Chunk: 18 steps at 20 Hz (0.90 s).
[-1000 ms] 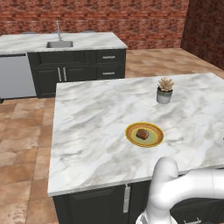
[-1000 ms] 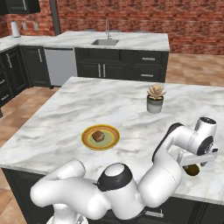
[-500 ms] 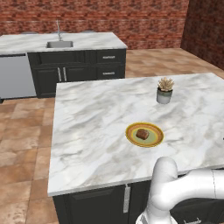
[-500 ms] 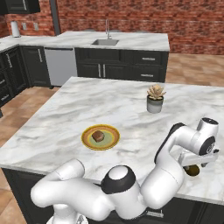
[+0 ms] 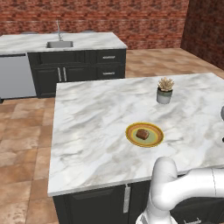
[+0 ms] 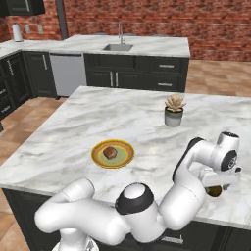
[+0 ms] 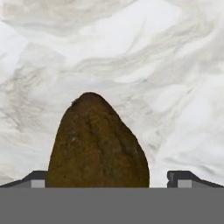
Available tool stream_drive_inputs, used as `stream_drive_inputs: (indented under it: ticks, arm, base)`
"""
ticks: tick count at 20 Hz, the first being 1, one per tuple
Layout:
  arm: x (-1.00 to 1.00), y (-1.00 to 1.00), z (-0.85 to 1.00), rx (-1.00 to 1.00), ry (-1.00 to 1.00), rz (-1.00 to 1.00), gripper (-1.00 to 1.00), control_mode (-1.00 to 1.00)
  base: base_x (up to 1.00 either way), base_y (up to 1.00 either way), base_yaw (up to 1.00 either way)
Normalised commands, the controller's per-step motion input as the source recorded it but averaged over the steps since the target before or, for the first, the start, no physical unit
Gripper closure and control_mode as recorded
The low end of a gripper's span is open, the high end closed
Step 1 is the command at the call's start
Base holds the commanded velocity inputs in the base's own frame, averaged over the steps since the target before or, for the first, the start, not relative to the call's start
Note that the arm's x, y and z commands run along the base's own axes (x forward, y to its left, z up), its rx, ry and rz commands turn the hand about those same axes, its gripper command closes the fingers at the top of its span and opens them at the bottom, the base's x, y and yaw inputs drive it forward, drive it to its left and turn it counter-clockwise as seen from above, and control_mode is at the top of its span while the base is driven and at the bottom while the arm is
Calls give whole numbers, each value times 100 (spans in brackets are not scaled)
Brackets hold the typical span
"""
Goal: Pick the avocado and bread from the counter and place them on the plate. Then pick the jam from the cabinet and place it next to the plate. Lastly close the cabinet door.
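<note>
Right base view: arm loops from lower left across the front edge of the counter [image 6: 98, 117], elbow bent, wrist turned down at the near right corner, gripper [image 6: 215, 188] pointing down over the avocado [image 6: 213, 191], which lies on the marble close to the front edge. Hand view: avocado [image 7: 97, 142] sits between the two fingertips [image 7: 33, 179], one tip on each side with marble visible only in the right gap, so jaws are wide open and gripping nothing; contact with either tip I can't tell. Plate [image 6: 112, 153] is well to the left of the hand on the counter, bread [image 6: 110, 152] already on it; left base view shows the same, bread [image 5: 141, 134] on plate [image 5: 145, 134], grey pot with spiky plant [image 5: 164, 91] further back. Jam and cabinet: can't locate. Versus a second ago: wrist has dropped lower and edged slightly left onto the avocado, jaws unchanged at full width; plate, bread and plant pot have not moved.
</note>
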Motion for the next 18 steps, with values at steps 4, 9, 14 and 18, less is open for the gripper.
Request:
stream_drive_inputs:
  ticks: [4,9,14,18]
  arm:
    - [2,0,-64,9,16,0,-100,-100]
    - [0,0,-52,9,10,0,100,-100]
    - [-9,5,-18,9,3,0,100,-100]
    - [-68,28,24,8,-14,6,100,-100]
  base:
    - [0,0,0]
    - [0,0,0]
    - [0,0,0]
    - [0,0,0]
